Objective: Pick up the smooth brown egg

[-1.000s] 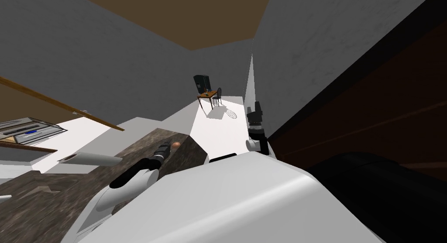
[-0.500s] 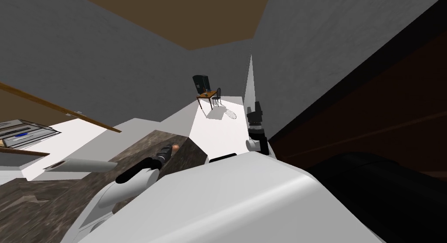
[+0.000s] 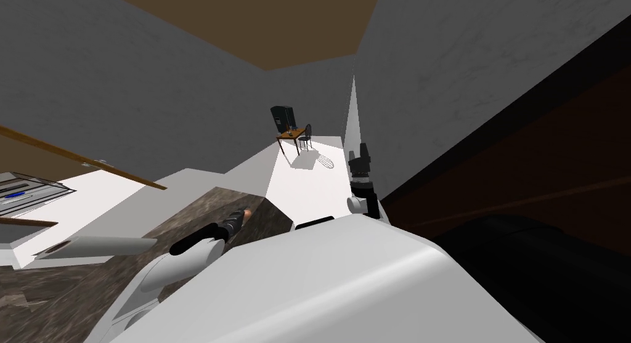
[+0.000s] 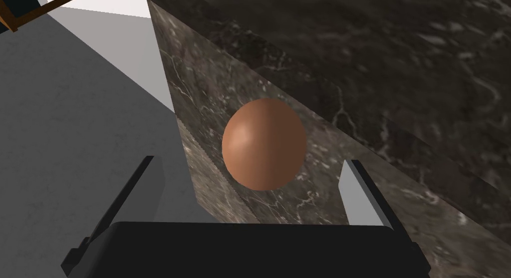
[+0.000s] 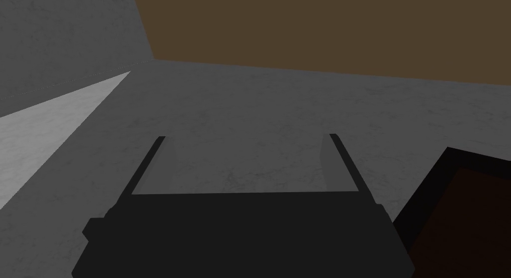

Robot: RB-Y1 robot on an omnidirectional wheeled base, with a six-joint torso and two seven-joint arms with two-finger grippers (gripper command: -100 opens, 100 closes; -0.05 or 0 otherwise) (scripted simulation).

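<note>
The left gripper (image 4: pixel 249 160) has its jaws spread wide. The single brown egg (image 4: pixel 263 142) sits framed between the two fingers, and neither finger touches it. The egg lies on the dark marbled counter (image 4: pixel 399 65), close to its corner and just beside an edge. I judge this the last of the approach. The next move calls for easing forward until the fingers flank the egg, then a gentle squeeze. The right gripper (image 5: pixel 247 137), also spread, holds nothing. Count: one egg, one counter, two grippers.

Egg (image 3: pixel 248 212) partly hidden behind L end effector (image 3: pixel 242 216).
</note>
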